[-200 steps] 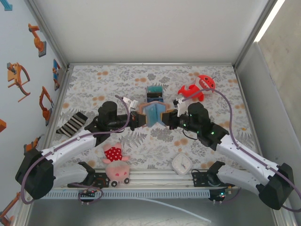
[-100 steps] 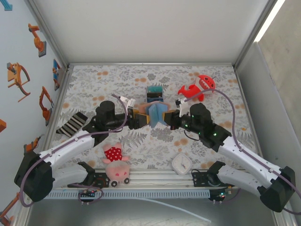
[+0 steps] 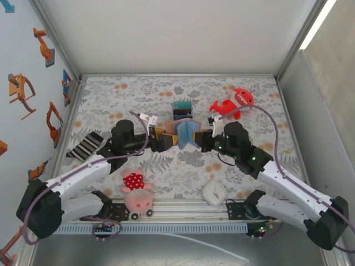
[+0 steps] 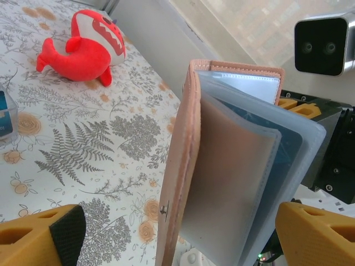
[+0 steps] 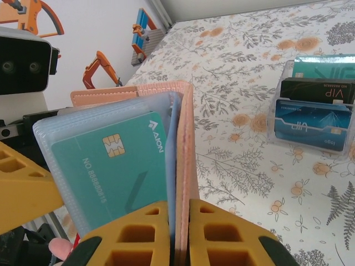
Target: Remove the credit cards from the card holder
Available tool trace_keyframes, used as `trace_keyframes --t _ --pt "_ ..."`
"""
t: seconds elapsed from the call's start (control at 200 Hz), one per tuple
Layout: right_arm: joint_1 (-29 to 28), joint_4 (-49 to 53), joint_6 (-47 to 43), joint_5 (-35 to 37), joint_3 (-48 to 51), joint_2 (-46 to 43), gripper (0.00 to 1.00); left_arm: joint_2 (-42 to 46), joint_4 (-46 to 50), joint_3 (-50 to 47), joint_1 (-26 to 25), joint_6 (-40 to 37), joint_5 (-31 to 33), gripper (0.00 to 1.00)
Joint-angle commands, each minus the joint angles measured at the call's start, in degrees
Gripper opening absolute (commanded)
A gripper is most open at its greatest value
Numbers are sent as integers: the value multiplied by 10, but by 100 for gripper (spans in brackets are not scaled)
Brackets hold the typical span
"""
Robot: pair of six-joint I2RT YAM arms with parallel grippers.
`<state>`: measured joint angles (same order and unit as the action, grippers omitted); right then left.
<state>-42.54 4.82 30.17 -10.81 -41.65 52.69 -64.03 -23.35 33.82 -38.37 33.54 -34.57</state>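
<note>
Change: the left gripper (image 3: 162, 138) is now opened, where it was closed on the card holder (image 3: 186, 133) a second ago, and it is drawn back slightly toward its base. The holder is fanned a little narrower.
Left jaws: spread wide. In the left wrist view the holder stands between the two fingers. One finger is clearly apart from it; contact at the other cannot be told.
Right gripper (image 5: 178, 224): jaws are pressed together on the holder's tan cover at its lower edge.
Card holder: held upright above the table (image 3: 138, 94), mid-table, between the two grippers. The clear sleeves are fanned out from the cover.
Card (image 5: 111, 166): green, with a chip, seen tucked in a clear sleeve, not yet taken out.
Card rack (image 5: 316, 111): clear stand with teal, black and blue cards, set on the table behind the holder, apart from it.
Shark toy (image 4: 89, 44): red, laid on the table to the right of the rack.
Near edge: a white clock (image 3: 213, 193) and a plush pig (image 3: 136, 194) are seen.
</note>
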Motion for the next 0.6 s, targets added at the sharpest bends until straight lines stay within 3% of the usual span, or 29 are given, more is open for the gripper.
trace_keyframes --t 0.0,0.391,0.461,0.596 --pt "-4 -8 10 10 -11 -8 0 3 -65 -8 3 26 -25 89" --pt "-3 -19 13 4 -13 -3 0 -22 -52 11 2 25 -52 89" --pt "-3 -24 16 1 -14 -1 0 -28 -29 20 2 12 -52 84" --pt "-3 -31 22 -10 -17 1 0 -41 9 35 0 -9 -50 65"
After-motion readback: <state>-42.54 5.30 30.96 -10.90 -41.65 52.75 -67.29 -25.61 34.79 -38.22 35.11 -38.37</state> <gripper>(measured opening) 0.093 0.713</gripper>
